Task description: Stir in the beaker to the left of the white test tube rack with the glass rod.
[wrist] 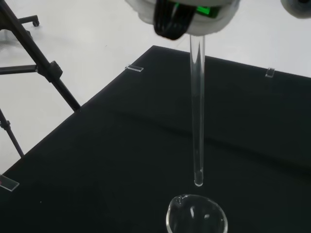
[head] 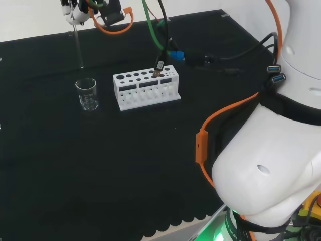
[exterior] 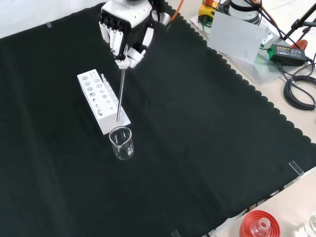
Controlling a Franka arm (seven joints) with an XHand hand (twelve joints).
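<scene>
Up at the head view's top left, the hand [head: 75,12] pinches the glass rod [head: 78,45], which hangs upright with its tip above and just behind the beaker [head: 87,94], left of the white test tube rack [head: 146,89] on the counter [head: 125,165]. From the front, the fingers [exterior: 116,37] curl round the rod's top and its long axis points down toward the beaker's mouth, tip short of the rim; at the wrist, the tip hovers just clear above the open mouth, so I'd say a straight descent comes next.

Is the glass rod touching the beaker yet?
Apart. In the wrist view the glass rod ends above the beaker rim, with black cloth showing between them.
</scene>
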